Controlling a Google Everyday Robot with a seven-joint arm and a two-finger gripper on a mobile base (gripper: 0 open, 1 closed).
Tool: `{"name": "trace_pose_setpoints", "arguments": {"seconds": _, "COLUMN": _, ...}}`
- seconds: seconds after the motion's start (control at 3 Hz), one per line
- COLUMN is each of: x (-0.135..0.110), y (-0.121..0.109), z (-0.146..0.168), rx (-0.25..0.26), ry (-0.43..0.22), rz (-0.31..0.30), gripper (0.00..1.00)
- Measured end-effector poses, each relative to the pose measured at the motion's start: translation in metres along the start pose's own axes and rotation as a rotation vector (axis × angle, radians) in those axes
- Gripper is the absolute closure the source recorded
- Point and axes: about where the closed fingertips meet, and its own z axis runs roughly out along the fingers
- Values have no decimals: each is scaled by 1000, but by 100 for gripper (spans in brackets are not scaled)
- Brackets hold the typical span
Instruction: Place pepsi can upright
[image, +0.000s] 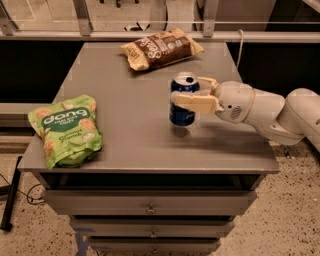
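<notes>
The pepsi can (182, 107) is dark blue with a silver top and stands upright, its base at or just above the grey table top (130, 100), right of the middle. My gripper (188, 92) reaches in from the right on a white arm. Its cream fingers (192, 101) are opening around the can's upper half, one in front and one behind.
A green snack bag (65, 129) lies at the table's front left. A brown snack bag (161, 48) lies at the back centre. Drawers sit under the table's front edge. The table's right edge is close below my arm.
</notes>
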Motion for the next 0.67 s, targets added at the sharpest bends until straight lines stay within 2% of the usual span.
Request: {"name": "trace_pose_setpoints", "arguments": {"seconds": 0.67, "x": 18, "y": 9, "z": 1, "rx": -47, "ry": 11, "rz": -28, "gripper": 35}}
